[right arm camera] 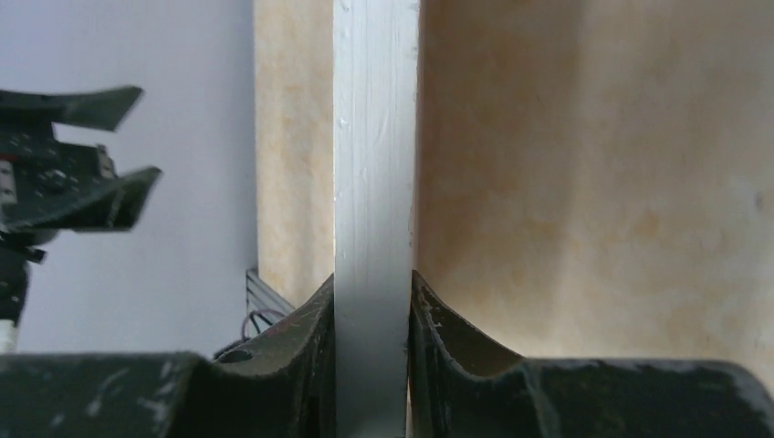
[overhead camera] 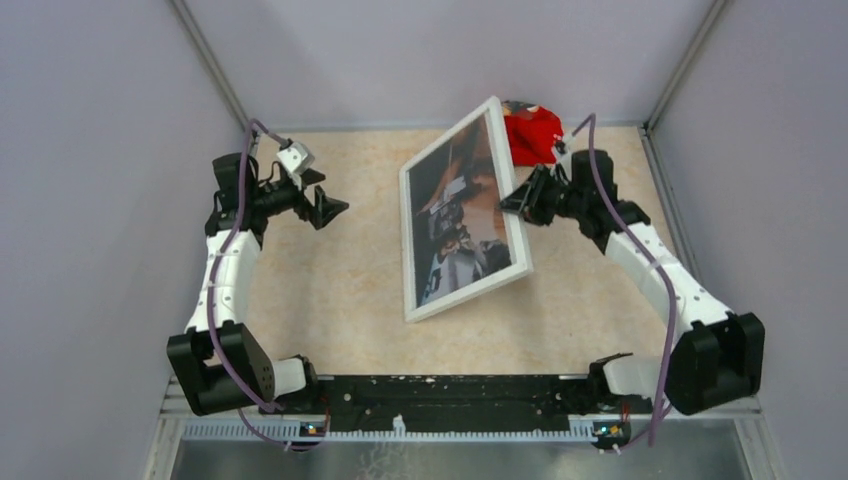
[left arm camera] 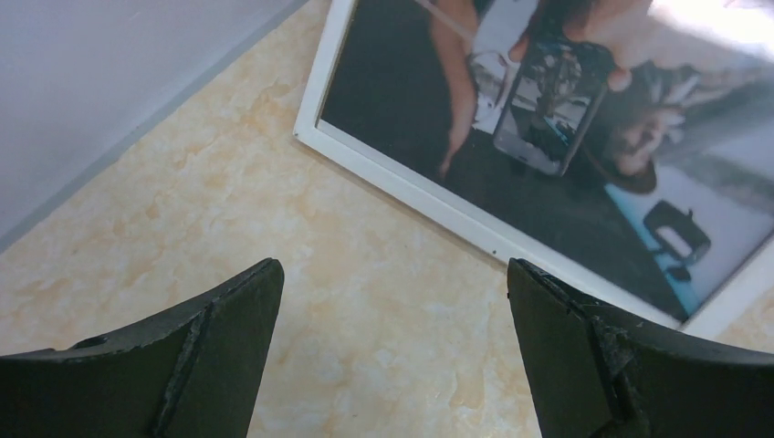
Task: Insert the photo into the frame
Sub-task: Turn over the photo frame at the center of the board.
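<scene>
- R gripper [right arm camera: 372, 290], right of centre, clamped on frame [right arm camera: 374, 137] rail edge
- L gripper [left arm camera: 392, 266] wide, empty
- frame w/ photo [overhead camera: 465, 215] looks stiff, light; grip rail, not print

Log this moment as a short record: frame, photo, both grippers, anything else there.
frame: white, tilted, right rail raised off the table
photo: inside the frame, picture side showing
right gripper: shut on the frame's right rail
left gripper: open, empty, left of the frame
red object: at the far edge, partly hidden behind the frame; kind unclear
</scene>
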{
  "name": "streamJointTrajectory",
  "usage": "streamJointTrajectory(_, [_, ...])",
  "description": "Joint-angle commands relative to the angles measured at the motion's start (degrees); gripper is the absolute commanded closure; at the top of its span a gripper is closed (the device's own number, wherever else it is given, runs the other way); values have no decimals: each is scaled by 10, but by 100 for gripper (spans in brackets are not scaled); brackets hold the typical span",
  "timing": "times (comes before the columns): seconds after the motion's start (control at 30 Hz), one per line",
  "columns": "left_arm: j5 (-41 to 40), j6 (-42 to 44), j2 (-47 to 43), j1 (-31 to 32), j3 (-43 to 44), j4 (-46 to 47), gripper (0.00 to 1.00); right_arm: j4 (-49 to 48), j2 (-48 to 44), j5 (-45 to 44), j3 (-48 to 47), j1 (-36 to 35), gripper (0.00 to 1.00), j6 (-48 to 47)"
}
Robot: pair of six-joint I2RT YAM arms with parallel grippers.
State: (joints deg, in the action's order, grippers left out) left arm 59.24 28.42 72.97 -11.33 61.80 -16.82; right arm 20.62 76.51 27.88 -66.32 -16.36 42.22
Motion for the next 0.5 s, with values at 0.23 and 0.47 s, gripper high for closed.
streamJointTrajectory(0.23, [-10,-31,8,-11,-49,-5,1,-231,-107,42,316,-4,100,68])
streamJointTrajectory(0.47, [-27,-19,-6,-13,-89,13,1,-297,-56,56,424,-7,95,33])
